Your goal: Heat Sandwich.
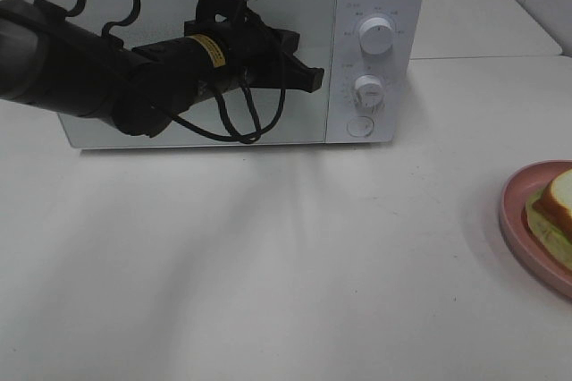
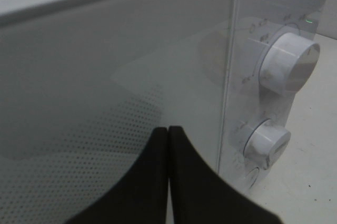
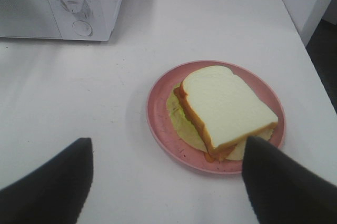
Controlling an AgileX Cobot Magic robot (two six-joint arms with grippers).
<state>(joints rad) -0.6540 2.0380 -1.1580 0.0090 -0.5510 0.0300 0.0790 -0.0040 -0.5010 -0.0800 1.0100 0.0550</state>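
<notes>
The sandwich (image 3: 224,108), white bread with lettuce and reddish filling, lies on a round pink plate (image 3: 158,109) on the white table. It also shows at the right edge of the high view, where the sandwich (image 1: 559,207) is partly cut off. My right gripper (image 3: 168,141) hovers above and just short of the plate, open, with nothing between its fingers. My left gripper (image 1: 311,77) is shut and empty, its tips (image 2: 168,128) close to the white microwave's door (image 2: 105,87), near the door's right edge.
The microwave (image 1: 214,50) stands at the back of the table with its door closed. Its control panel has two knobs (image 1: 376,36) (image 1: 367,89) and a round button (image 1: 359,126). A dark cable loops under the left arm (image 1: 80,63).
</notes>
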